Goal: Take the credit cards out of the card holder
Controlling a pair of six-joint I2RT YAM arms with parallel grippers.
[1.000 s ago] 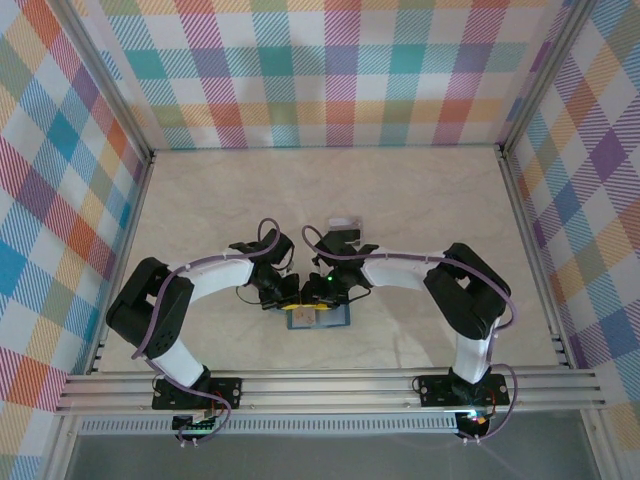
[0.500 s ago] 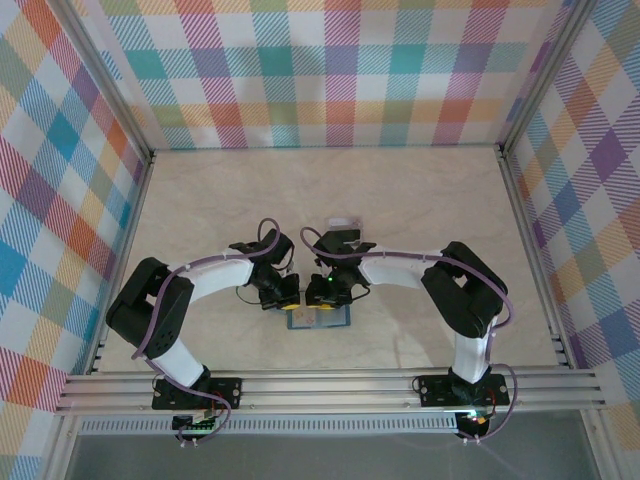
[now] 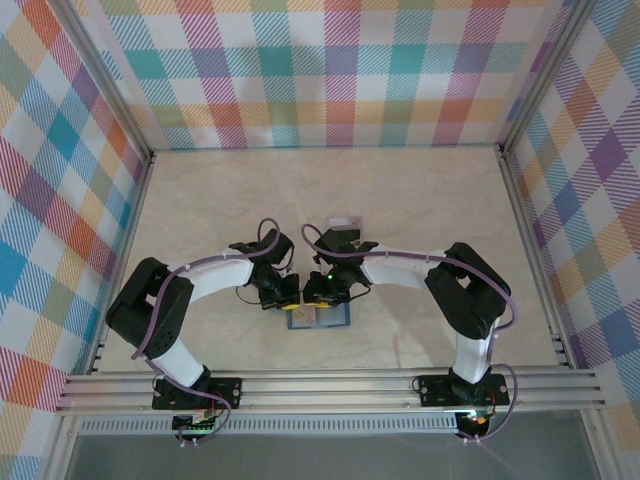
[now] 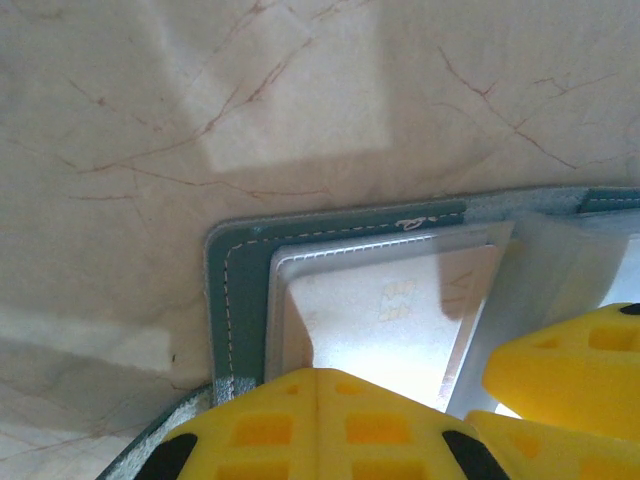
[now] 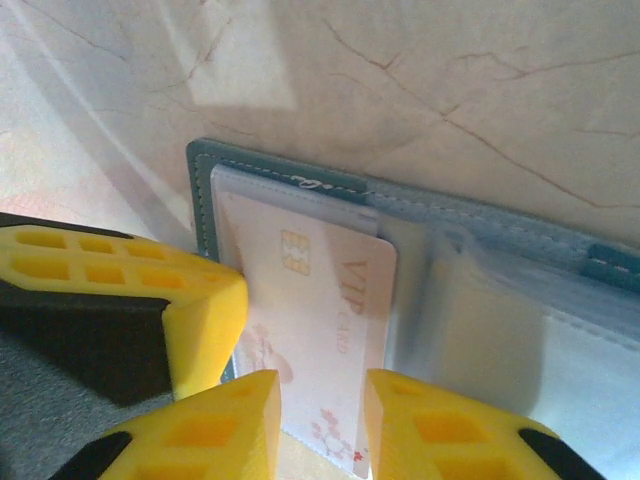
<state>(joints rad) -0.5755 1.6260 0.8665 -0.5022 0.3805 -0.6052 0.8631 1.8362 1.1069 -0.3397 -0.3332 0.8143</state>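
Note:
The teal card holder (image 3: 332, 319) lies open on the marble table between both arms. My left gripper (image 3: 283, 297) is shut, its yellow tips (image 4: 316, 374) pressed down on the holder's left page (image 4: 235, 290), over a pale card (image 4: 400, 300) in a clear pocket. My right gripper (image 5: 322, 420) stands over the same page with its jaws a little apart. Between them lies a pinkish-white credit card (image 5: 320, 290) with a gold chip and "VIP card" lettering, partly out of its pocket. I see the left gripper's fingers (image 5: 190, 290) beside that card's left edge. The holder's other clear pockets (image 5: 500, 320) lie to the right.
A small clear tray (image 3: 345, 222) sits on the table behind the right wrist. Plaid walls and aluminium posts (image 3: 530, 230) close in the sides, and a rail (image 3: 330, 390) runs along the near edge.
My right gripper has shifted slightly left over the card holder and its jaws have narrowed a little. The left gripper has stayed shut in place.

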